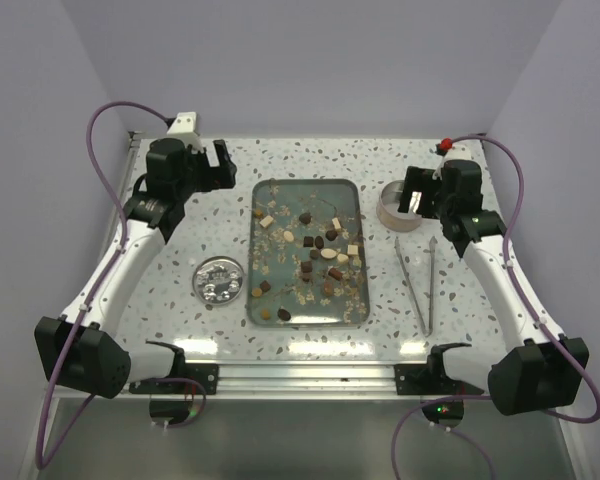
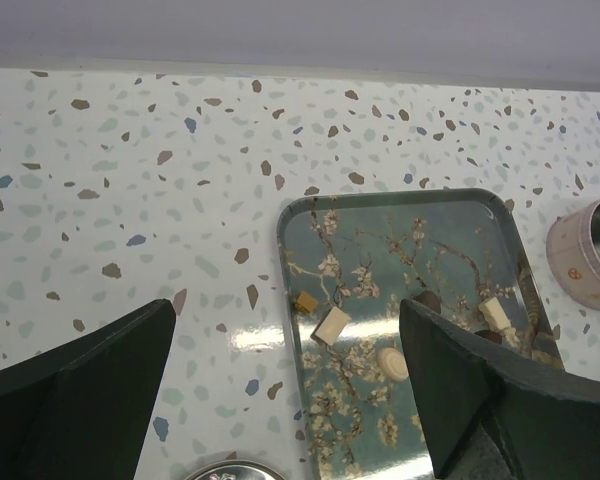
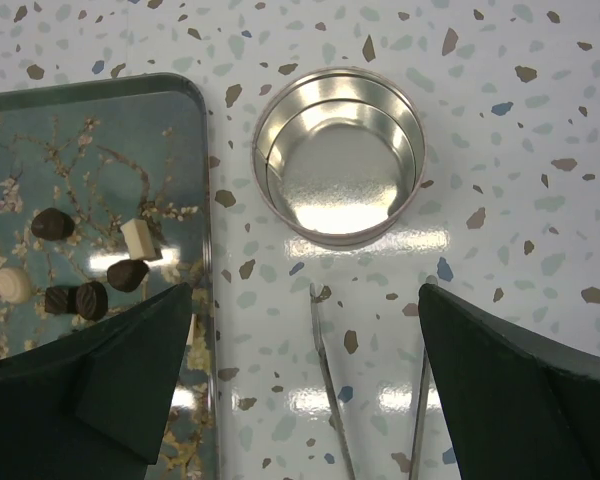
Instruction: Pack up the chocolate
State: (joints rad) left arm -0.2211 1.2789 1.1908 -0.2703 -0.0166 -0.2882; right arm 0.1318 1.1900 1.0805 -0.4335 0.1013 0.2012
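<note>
Chocolate point(image 1: 319, 242) lies scattered on a mid-counter tray point(image 1: 352, 190), between two empty, wide-open grippers: right gripper point(image 1: 423, 205) above the tin point(image 1: 392, 217) by the far right corner, left gripper point(image 1: 212, 168) just off the tray's far left corner.

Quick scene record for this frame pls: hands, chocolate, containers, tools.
left hand: open, holding nothing, over the table by the tray's far left corner
right hand: open, holding nothing, over the tips of the tongs, near the tin
chocolate: dark and cream pieces scattered on the tray; none in the tin
tin: round, metal, empty, right of the tray
tongs: lying on the table, right of the tray
dish: small, round, left of the tray, holds silver pieces
</note>
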